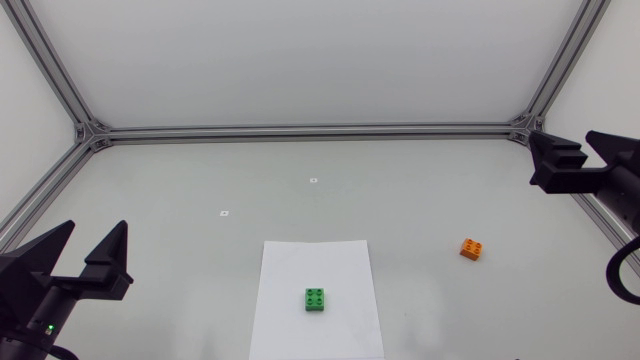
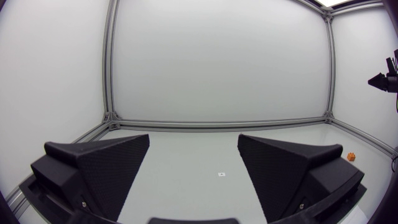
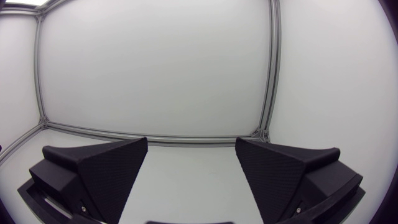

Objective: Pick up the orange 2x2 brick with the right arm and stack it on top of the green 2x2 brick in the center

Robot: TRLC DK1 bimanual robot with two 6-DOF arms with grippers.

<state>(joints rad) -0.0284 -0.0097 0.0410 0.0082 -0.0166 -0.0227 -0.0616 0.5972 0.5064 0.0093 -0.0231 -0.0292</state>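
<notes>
The orange 2x2 brick point(image 1: 472, 249) lies on the table right of the middle; from the left wrist it is a small speck point(image 2: 352, 157) far off beside the fingers. The green 2x2 brick point(image 1: 315, 299) sits on a white paper sheet point(image 1: 315, 262) near the front centre. My right gripper point(image 1: 566, 158) hangs open at the right edge, well behind and right of the orange brick, and its fingers point(image 3: 99, 171) hold nothing. My left gripper point(image 1: 92, 251) is open at the front left, with empty fingers point(image 2: 106, 168).
An aluminium frame point(image 1: 310, 131) runs along the table's back edge and down both sides. Two small white markers point(image 1: 224, 212) lie behind the sheet. White walls enclose the table.
</notes>
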